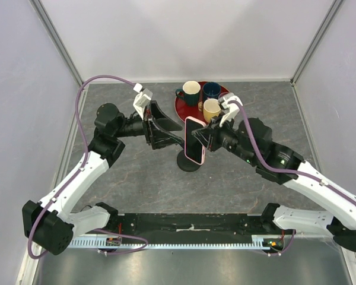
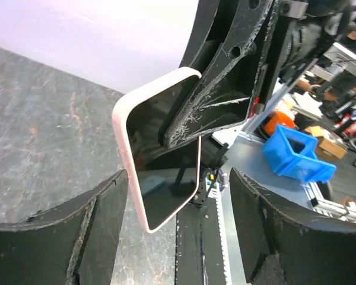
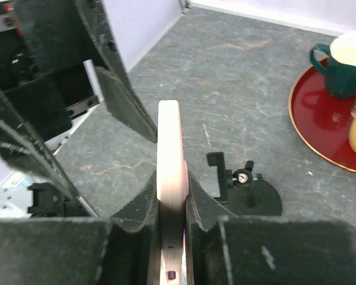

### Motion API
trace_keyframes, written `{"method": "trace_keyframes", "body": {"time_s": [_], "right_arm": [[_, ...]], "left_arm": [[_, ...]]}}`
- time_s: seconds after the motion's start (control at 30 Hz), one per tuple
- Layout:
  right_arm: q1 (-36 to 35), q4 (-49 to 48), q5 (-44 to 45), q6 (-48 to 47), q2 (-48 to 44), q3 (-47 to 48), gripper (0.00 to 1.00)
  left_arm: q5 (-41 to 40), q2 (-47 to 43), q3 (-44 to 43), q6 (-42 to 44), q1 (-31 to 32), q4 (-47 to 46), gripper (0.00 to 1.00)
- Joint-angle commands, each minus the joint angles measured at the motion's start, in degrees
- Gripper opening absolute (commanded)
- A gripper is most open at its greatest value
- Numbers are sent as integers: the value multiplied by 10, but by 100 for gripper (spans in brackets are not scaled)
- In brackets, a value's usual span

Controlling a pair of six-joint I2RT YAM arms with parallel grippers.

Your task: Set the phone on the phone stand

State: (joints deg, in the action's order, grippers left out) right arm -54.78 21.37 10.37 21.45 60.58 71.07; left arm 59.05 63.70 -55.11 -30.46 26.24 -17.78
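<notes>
The phone (image 1: 194,140), black screen in a pale pink case, is held upright on edge above the table. My right gripper (image 1: 204,141) is shut on it; in the right wrist view the phone (image 3: 171,142) is clamped edge-on in the right gripper (image 3: 172,191). The black phone stand (image 3: 249,195) sits on the table below the phone; its round base (image 1: 188,164) shows below the phone from above. My left gripper (image 1: 168,134) is open and faces the screen. In the left wrist view the phone (image 2: 157,166) hangs just ahead of the open left gripper (image 2: 178,234), not touching it.
A red tray (image 1: 183,108) at the back holds a teal mug (image 1: 190,92), a dark blue mug (image 1: 212,89) and a yellow mug (image 1: 212,110), close behind my right wrist. The tray (image 3: 317,127) lies far right in the right wrist view. A blue bin (image 2: 296,155) sits beyond the table.
</notes>
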Motion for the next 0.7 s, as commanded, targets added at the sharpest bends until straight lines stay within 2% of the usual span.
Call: {"method": "trace_keyframes", "body": {"time_s": [0.0,0.2,0.33,0.43,0.47,0.5,0.53,0.57,0.67], "right_arm": [[1,-130,-82,1,-48,-32,0],[0,-200,-134,3,-41,-40,0],[0,-244,-135,1,-34,-32,0],[1,-262,-138,-2,-36,-34,0],[1,-260,-136,-4,-36,-33,0],[0,-257,-134,-5,-37,-33,0],[0,-244,-130,-10,-37,-34,1],[1,-235,-124,-11,-37,-35,27],[0,-187,-113,-19,-43,-46,75]], "left_arm": [[87,16,6,-81,4,-122,74],[109,34,11,-105,22,-147,74],[111,36,10,-99,29,-140,61],[111,35,9,-93,29,-137,39],[112,34,9,-90,29,-137,12],[109,32,9,-90,29,-137,2],[105,30,11,-89,29,-136,2],[101,28,12,-85,29,-136,2],[87,19,18,-81,29,-136,2]]}}
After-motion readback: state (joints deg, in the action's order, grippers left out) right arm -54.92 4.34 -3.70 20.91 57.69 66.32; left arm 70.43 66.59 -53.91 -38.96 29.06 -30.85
